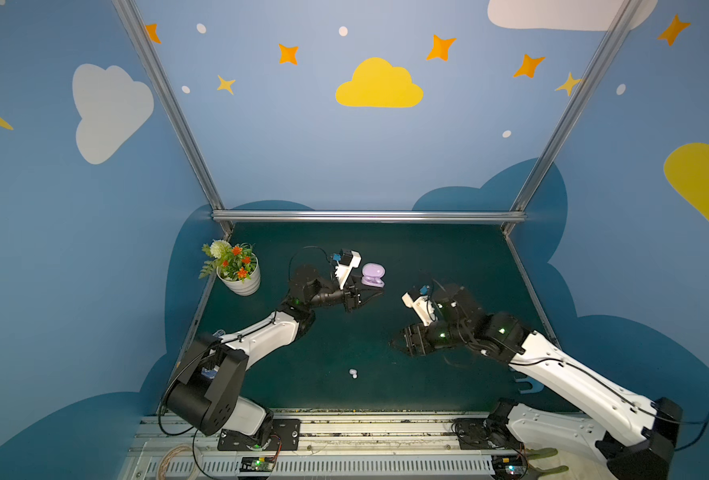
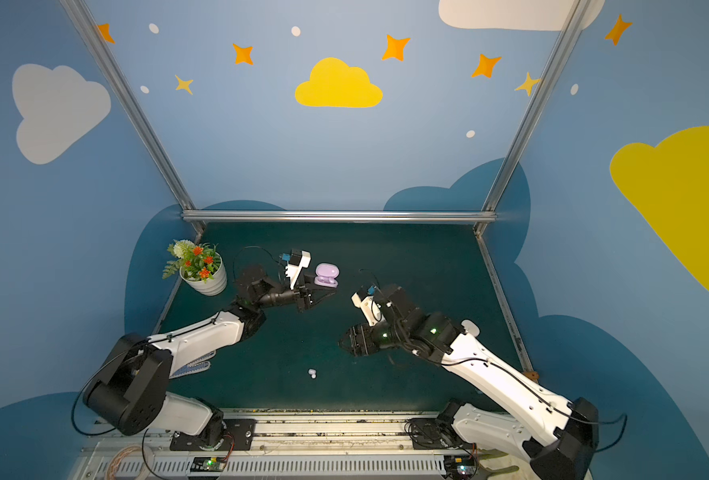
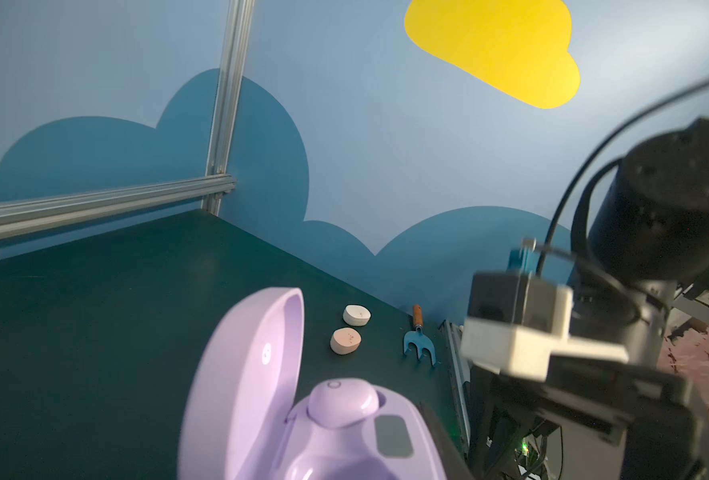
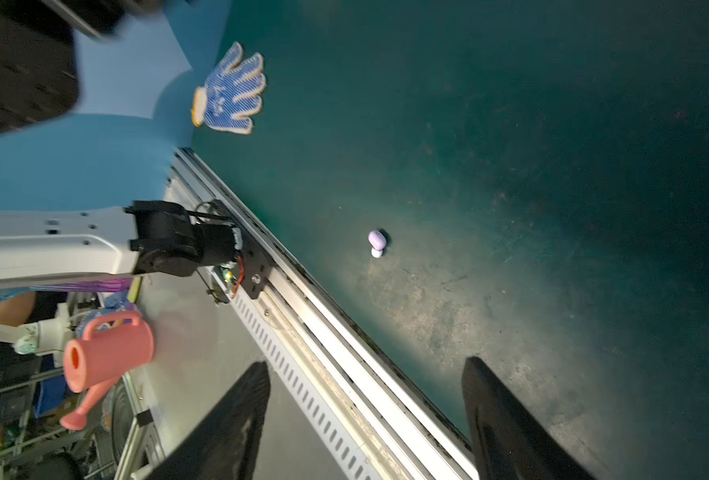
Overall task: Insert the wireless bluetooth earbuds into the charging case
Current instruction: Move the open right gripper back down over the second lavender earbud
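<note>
Ahead of spread right jaws, lavender earbud (image 4: 377, 239), well apart, untouched.

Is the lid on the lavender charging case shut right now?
No: the lid of the charging case stands swung open, one lavender earbud seated inside.

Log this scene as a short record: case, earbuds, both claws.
charging case: lavender, lid open, towards the back of the green mat
seated earbud: lavender, in one well of the charging case; the second well looks empty
loose earbud: lavender with a white tip, lying on the green mat near its front edge
left claw: fingers apart, the charging case between them; whether it grips it is unclear
right claw: open, empty, facing the loose earbud
remaining: loose earbud into the empty well
</note>
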`<state>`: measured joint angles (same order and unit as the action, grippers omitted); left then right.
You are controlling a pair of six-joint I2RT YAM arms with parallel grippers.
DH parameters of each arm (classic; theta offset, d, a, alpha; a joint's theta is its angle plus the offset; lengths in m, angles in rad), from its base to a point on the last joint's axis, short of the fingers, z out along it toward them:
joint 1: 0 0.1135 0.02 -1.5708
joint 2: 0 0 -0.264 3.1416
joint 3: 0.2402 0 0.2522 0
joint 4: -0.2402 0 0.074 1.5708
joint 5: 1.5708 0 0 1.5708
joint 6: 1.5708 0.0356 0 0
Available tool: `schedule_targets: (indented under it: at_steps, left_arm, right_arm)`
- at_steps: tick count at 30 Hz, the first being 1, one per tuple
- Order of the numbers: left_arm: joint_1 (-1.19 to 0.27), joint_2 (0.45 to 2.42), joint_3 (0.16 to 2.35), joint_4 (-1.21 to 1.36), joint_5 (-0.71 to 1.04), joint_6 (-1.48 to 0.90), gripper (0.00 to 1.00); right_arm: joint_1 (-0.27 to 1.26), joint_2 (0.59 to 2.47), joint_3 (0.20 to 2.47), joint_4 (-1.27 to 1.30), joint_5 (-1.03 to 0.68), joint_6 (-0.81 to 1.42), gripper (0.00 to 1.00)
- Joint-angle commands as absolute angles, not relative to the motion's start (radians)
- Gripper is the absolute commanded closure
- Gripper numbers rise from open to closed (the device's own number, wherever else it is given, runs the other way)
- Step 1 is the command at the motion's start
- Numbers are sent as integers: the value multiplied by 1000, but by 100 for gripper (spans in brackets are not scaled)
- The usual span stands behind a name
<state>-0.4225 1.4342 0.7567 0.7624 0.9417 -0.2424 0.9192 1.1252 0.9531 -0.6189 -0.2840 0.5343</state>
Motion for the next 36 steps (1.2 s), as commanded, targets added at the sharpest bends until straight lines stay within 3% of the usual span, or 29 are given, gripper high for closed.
schedule_targets:
  at_steps: [1,8,16,36]
  left_arm:
    - [-388,1392,784,682,992,-226,81]
    - [-302,1365,795,611,1017,-209,81]
    - [-251,1379,800,611,1026,-202,81]
    - [-172,1453,820,658,1057,-235,81]
  right_arm:
    - [980,1194,950,-543,-180,500,28]
    - [1081,1453,1023,-505,-157,482,29]
    - [1183,1777,1323,-768,34,453,29]
    - [1265,2132,1670,-1041,192,440,29]
